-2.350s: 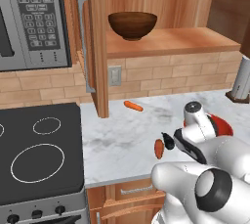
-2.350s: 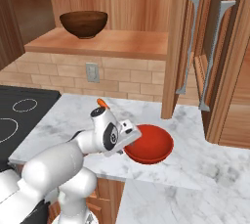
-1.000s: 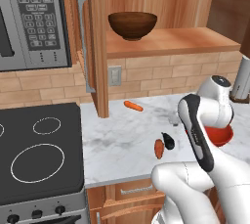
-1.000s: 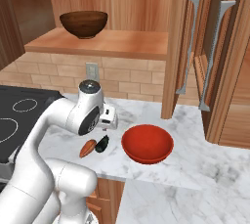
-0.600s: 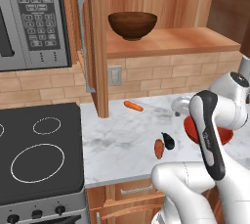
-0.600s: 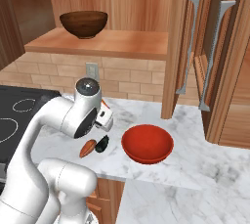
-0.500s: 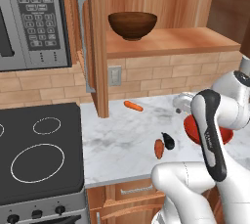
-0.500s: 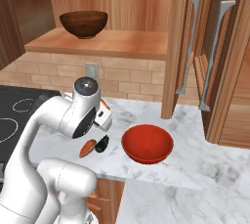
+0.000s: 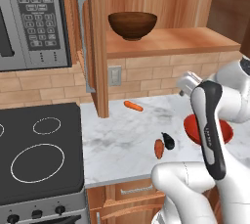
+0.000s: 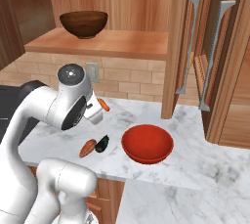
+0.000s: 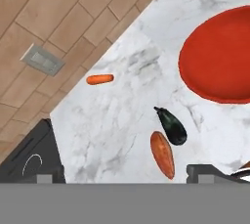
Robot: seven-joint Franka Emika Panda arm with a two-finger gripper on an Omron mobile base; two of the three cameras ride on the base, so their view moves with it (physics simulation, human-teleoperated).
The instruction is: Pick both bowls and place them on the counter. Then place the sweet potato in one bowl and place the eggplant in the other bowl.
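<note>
The red bowl (image 10: 147, 143) sits upright on the marbled counter (image 10: 195, 164); it also shows in the hand view (image 11: 222, 56) and, half behind my arm, from the left (image 9: 227, 131). The brown bowl (image 9: 133, 25) (image 10: 84, 23) stands on the open cabinet shelf above. The sweet potato (image 11: 162, 153) (image 9: 158, 148) and the eggplant (image 11: 171, 125) (image 9: 168, 141) lie side by side on the counter, left of the red bowl. My gripper (image 11: 128, 174) hangs open and empty well above these two, its hand (image 10: 95, 112) raised off the counter.
A slim orange carrot (image 11: 99, 78) (image 9: 133, 105) lies near the brick back wall below a wall outlet (image 11: 44, 60). The black stovetop (image 9: 34, 157) adjoins the counter's left end. A wooden cabinet post (image 9: 97, 47) and an open door with handles (image 10: 210, 47) flank the shelf.
My arm has swung up and left, away from the red bowl. The hand is higher over the counter now. The red bowl and the vegetables have stayed put.
</note>
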